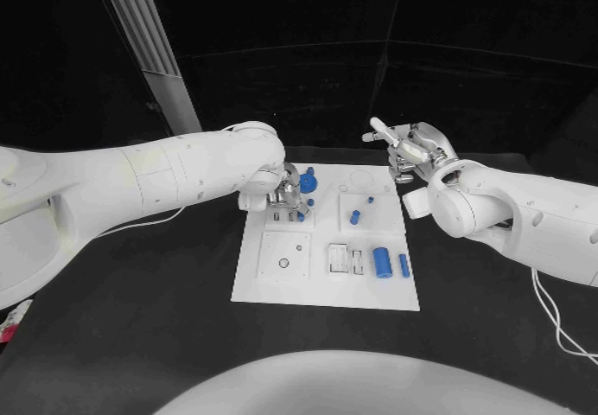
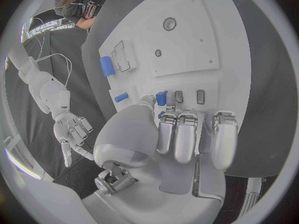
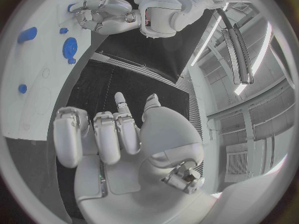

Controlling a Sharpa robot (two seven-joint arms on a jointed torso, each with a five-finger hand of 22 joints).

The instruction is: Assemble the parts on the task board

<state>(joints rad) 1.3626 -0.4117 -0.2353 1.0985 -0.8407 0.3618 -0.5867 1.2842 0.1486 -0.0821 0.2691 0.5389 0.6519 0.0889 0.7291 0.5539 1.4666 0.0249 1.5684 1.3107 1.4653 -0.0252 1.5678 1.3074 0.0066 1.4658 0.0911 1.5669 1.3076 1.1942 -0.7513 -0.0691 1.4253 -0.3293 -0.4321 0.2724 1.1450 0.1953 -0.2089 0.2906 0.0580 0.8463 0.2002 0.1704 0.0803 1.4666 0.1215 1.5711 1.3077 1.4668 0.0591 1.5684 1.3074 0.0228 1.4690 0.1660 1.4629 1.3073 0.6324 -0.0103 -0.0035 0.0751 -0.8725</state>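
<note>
The left hand [image 1: 284, 192] was low over the far left part of the white task board [image 1: 281, 290], and its thumb and one finger pinched a small blue peg [image 2: 161, 97] just above a row of small dark slots [image 2: 189, 96] in the board, while its other fingers [image 2: 187, 139] were curled down side by side. Just beside this hand, on the far side of the board, a blue gear [image 1: 308, 181] lay flat. The right hand [image 1: 409, 149] was raised above the far right corner of the board; it held nothing, and its fingers were partly curled with one finger stretched out. Near the middle of the board a small blue pin [image 1: 355, 216] lay, and a smaller blue piece [image 1: 370, 201] was close to it on the far side. At the near right part of the board a blue cylinder [image 1: 383, 262] lay next to a thin blue rod [image 1: 405, 265], with pale rectangular recesses [image 1: 339, 258] just to their left. The board lay on the black bench [image 1: 124, 320].
</note>
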